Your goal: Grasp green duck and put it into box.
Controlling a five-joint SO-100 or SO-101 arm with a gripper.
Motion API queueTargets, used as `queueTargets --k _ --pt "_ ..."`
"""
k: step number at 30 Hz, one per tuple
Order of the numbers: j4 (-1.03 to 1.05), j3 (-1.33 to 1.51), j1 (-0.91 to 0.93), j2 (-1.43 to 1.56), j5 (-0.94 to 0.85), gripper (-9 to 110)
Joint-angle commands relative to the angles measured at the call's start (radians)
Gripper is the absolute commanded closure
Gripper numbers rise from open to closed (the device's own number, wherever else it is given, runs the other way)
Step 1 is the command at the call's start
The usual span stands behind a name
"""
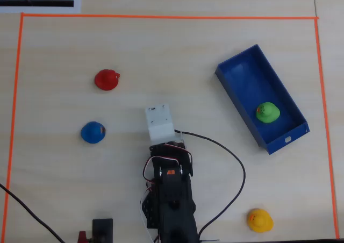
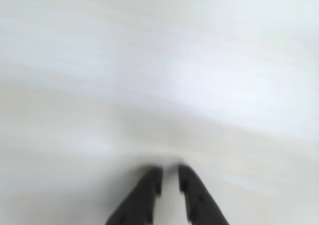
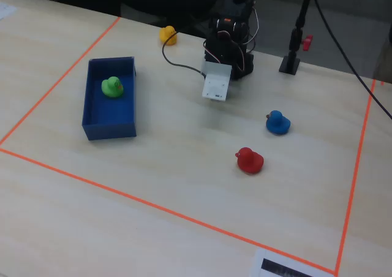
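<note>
The green duck (image 1: 267,113) sits upright inside the dark blue box (image 1: 239,71), towards the short end with the slot. It also shows in the fixed view (image 3: 112,86), in the box (image 3: 110,129) at the left. The arm is folded back near its base, well away from the box. Its white wrist block (image 1: 160,122) hides the jaws from above. In the wrist view my gripper (image 2: 169,177) holds nothing. Its two black fingers stand almost together with a thin gap, over blurred pale table.
A red duck (image 1: 107,79) and a blue duck (image 1: 93,132) sit left of the arm. A yellow duck (image 1: 260,220) sits at the lower right. A black cable (image 1: 236,162) loops right of the arm. Orange tape (image 1: 161,17) outlines the work area.
</note>
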Motion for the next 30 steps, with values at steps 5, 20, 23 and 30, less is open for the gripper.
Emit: queueTargets --k 5,20,23,30 --pt "0.061 0.003 -0.005 0.054 0.035 101" --pt "0.064 0.003 -0.005 0.054 0.052 98" --pt "0.064 0.003 -0.005 0.054 0.054 98" --pt "0.064 0.003 -0.005 0.054 0.055 98"
